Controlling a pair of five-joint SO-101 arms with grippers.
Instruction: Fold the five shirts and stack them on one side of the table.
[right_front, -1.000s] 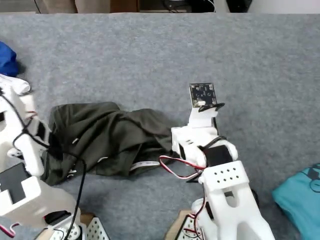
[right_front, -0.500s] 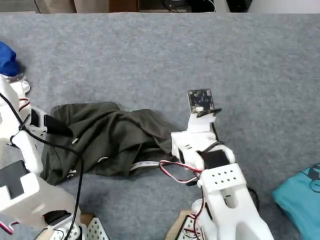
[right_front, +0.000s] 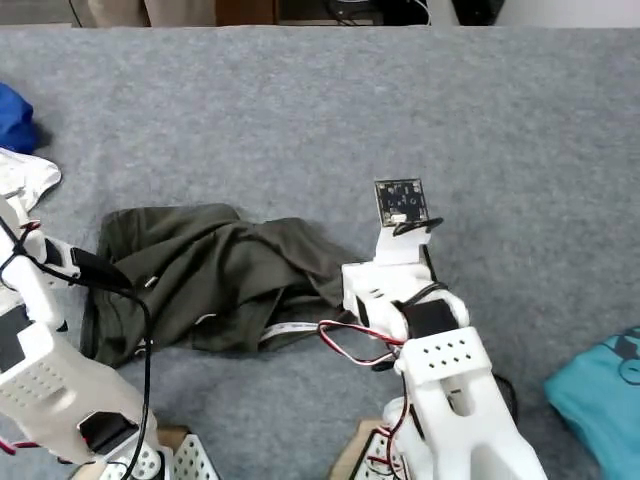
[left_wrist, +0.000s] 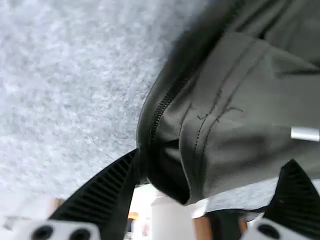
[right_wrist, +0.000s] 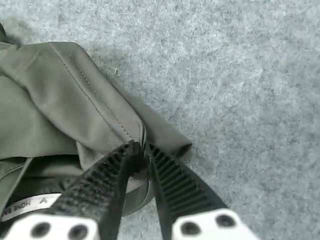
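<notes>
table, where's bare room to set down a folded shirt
The far half of the table, beyond the dark shirt, is bare, as is the right side beyond the teal shirt. The left edge is crowded: blue shirt, white cloth.

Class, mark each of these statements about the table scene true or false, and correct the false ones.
1. The right gripper is shut on an edge of the dark olive shirt. True.
2. The dark olive shirt lies neatly folded. False: it lies crumpled on the grey table.
3. A teal shirt lies apart from the dark olive shirt. True.
4. The left gripper is shut. False: its jaws stand wide apart at the shirt's edge.
</notes>
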